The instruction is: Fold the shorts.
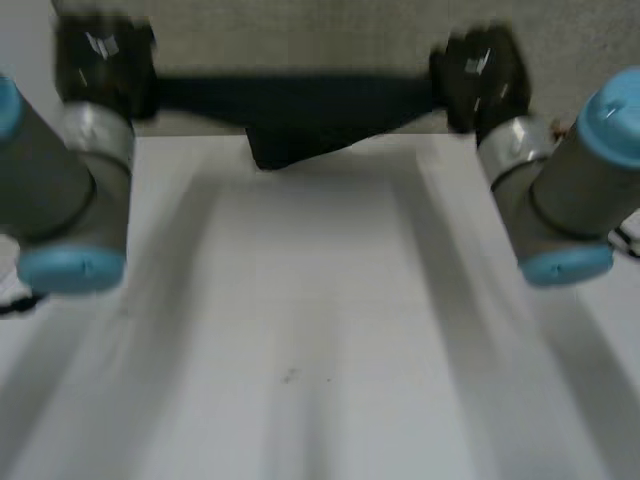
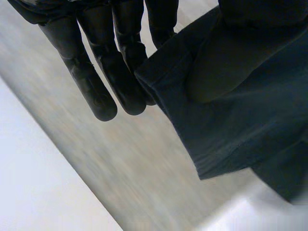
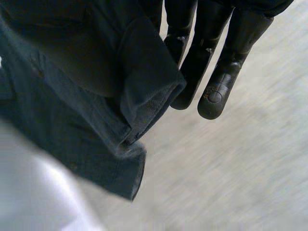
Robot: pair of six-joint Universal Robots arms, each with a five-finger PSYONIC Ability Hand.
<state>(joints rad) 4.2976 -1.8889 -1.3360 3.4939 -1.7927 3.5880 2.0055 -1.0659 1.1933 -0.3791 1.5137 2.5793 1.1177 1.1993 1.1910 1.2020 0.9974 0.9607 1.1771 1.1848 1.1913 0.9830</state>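
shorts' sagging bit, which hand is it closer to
Left. The sag hangs off-centre in the shorts, towards the left hand, which pinches one end. The right hand pinches the other end, farther from it.

Dark shorts (image 1: 300, 105) stretched between left robot hand (image 1: 100, 65) and right robot hand (image 1: 480, 75), at table (image 1: 300, 300) far edge.
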